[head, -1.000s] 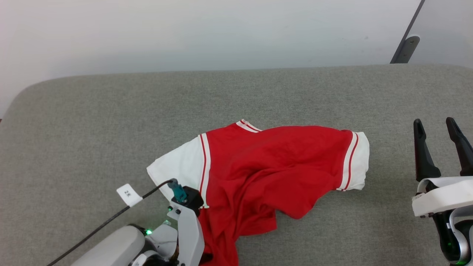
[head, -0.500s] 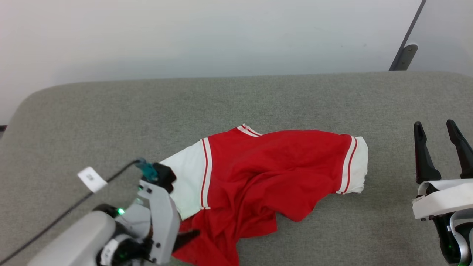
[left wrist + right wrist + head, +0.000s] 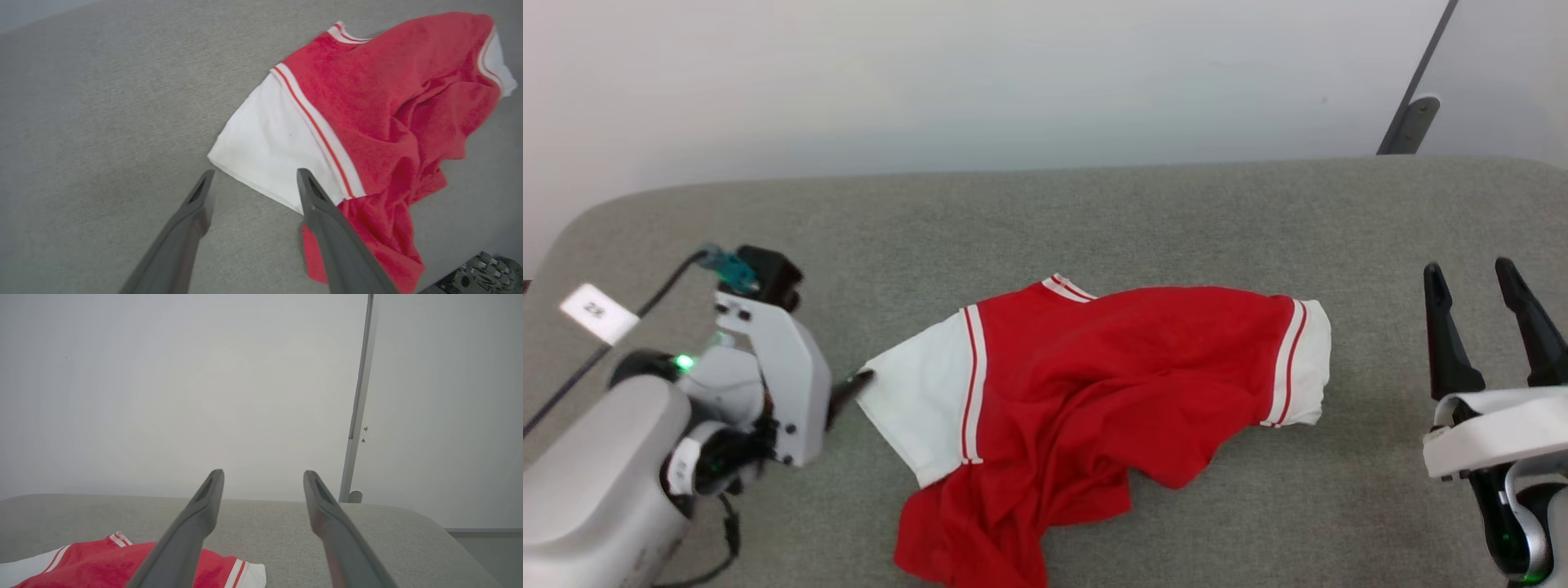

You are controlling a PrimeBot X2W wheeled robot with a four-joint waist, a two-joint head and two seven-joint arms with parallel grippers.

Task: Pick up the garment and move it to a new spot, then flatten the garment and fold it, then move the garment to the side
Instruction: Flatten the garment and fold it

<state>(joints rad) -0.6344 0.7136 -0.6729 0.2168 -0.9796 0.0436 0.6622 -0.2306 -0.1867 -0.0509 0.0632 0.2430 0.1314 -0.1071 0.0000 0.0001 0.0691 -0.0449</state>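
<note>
The shirt (image 3: 1094, 367) lies crumpled on the grey pad (image 3: 1094, 212), its bunched hem partly cut off. Left gripper (image 3: 255, 176) and right gripper (image 3: 1466, 269) both gape empty, the left beside 1 sleeve (image 3: 923, 400).

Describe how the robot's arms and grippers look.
Left gripper: two long dark tapered fingers on a white bracket, grey forearm, black cable with white tag and teal plug, green light. Right gripper: same dark fingers, white wrist housing, green light.
</note>
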